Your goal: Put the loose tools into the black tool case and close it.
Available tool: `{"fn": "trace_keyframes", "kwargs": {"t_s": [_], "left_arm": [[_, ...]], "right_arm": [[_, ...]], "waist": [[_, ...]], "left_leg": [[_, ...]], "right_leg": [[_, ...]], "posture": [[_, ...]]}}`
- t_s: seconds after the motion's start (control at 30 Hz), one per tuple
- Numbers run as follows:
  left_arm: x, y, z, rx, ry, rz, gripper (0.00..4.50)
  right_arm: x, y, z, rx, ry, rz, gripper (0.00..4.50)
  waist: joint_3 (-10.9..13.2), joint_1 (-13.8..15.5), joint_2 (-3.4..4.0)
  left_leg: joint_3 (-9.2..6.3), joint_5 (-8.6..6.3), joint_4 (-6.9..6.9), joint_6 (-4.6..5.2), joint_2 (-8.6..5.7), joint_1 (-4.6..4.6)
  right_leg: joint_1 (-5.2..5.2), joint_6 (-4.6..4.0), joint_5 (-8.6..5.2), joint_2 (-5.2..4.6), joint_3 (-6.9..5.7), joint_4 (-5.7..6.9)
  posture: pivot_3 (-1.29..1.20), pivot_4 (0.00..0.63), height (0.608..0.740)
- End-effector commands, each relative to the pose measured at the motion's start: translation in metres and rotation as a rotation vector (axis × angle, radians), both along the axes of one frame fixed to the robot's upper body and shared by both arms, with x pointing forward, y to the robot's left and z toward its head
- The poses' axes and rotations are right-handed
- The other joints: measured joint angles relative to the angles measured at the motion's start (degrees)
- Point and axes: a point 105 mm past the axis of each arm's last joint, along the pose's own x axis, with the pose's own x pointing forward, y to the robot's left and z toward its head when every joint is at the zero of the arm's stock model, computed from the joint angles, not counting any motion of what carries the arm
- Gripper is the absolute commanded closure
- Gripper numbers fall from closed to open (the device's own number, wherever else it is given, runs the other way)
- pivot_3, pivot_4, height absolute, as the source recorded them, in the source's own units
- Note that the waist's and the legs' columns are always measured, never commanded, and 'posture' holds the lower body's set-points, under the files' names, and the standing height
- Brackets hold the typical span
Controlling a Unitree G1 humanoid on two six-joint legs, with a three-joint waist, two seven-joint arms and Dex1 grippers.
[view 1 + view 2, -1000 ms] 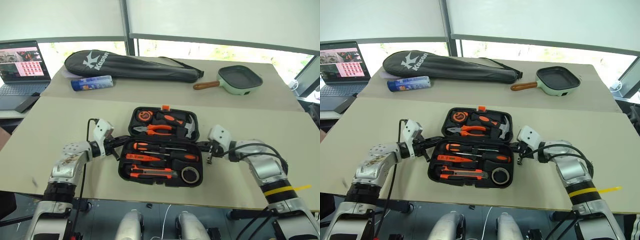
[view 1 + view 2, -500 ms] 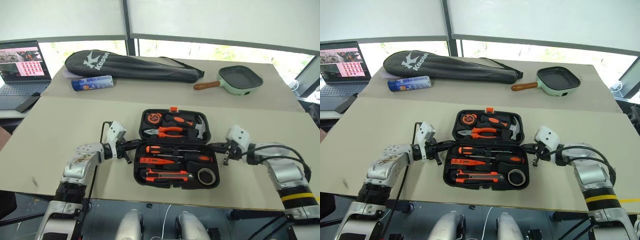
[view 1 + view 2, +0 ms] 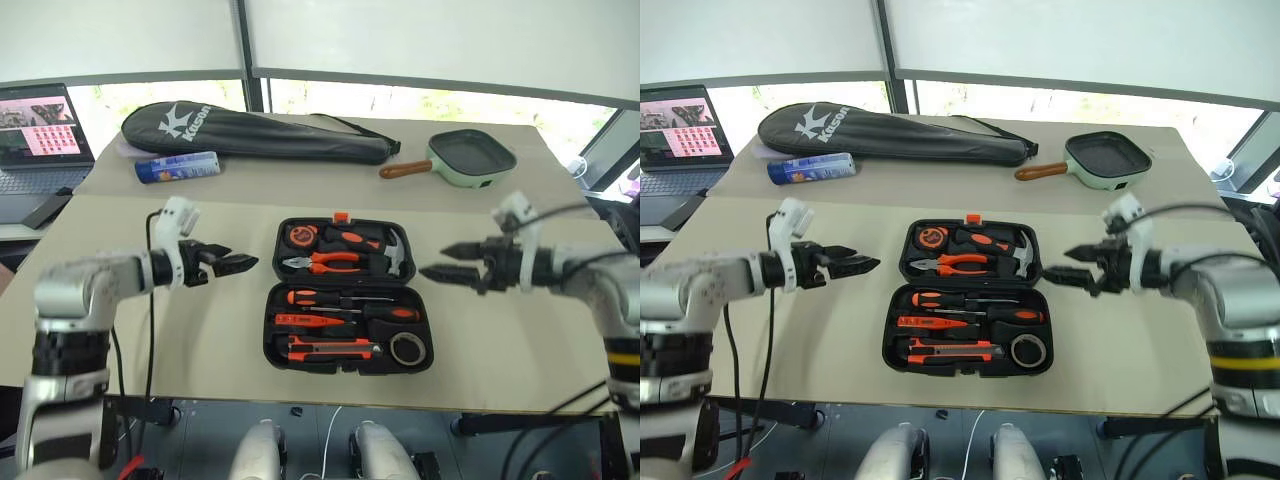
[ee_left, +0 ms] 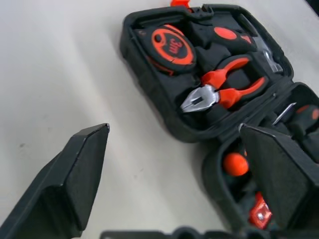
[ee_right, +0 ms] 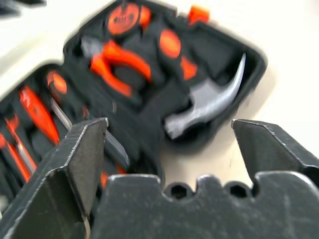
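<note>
The black tool case [image 3: 269,338] lies open on the table between my two arms. In its near half sit two orange-and-black screwdrivers [image 3: 322,298], a slim orange tester [image 3: 305,320], the utility knife [image 3: 325,349] and the black tape roll [image 3: 405,349]. The far half holds a tape measure [image 4: 172,44], pliers [image 4: 219,89] and a hammer [image 5: 209,107]. My left gripper [image 3: 245,264] hovers open above the table left of the case, pointing at it. My right gripper [image 3: 432,266] hovers open on the case's right side, also empty.
A long black racket bag [image 3: 250,130] and a blue can [image 3: 180,165] lie at the back left. A green pan with a wooden handle [image 3: 470,160] is at the back right. A laptop [image 3: 35,130] stands at the far left. The table's front edge runs just below the case.
Both grippers were shut and low against the case's two sides. They have risen, drawn outward from it and opened. The camera view has shifted.
</note>
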Motion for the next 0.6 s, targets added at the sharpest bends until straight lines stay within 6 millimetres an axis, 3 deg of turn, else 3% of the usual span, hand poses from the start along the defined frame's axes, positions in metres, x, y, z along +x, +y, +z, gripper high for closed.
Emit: {"fn": "trace_keyframes", "kwargs": {"t_s": [0.03, 0.17, 0.47, 0.6], "left_arm": [[0.015, -0.013, -0.004, -0.014, 0.037, 0.058, 0.0], [0.029, -0.017, -0.016, 0.037, 0.065, 0.126, 0.0], [0.039, -0.027, -0.028, 0.029, 0.129, 0.127, 0.0], [0.04, -0.029, -0.03, 0.026, 0.131, 0.124, 0.0]], "right_arm": [[0.011, -0.005, -0.017, -0.073, 0.133, -0.105, 0.01], [0.024, -0.002, -0.025, -0.096, 0.185, -0.171, 0.01], [0.039, 0.001, -0.041, -0.107, 0.259, -0.25, 0.01], [0.037, 0.007, -0.048, -0.103, 0.292, -0.236, 1.12]], "waist": [[0.0, 0.14, 0.0], [0.01, 0.01, -0.02], [0.01, 0.04, -0.02], [0.01, 0.06, -0.01]], "left_leg": [[0.01, 0.0, -0.01, 0.0, 0.0, -0.04], [0.05, 0.0, 0.1, 0.0, -0.05, -0.37], [0.04, 0.01, 0.07, 0.0, -0.07, -0.39], [0.05, 0.01, 0.07, -0.01, -0.12, -0.39]], "right_leg": [[-0.03, 0.0, 0.0, 0.0, 0.0, -0.01], [-0.28, -0.01, 0.01, -0.04, -0.02, 0.03], [-0.3, -0.01, 0.01, -0.06, -0.02, 0.03], [-0.29, 0.0, 0.01, -0.13, -0.05, 0.03]], "posture": [[0.0, 0.15, 0.74], [0.0, 0.15, 0.74], [0.0, 0.15, 0.74], [0.0, 0.15, 0.74]]}}
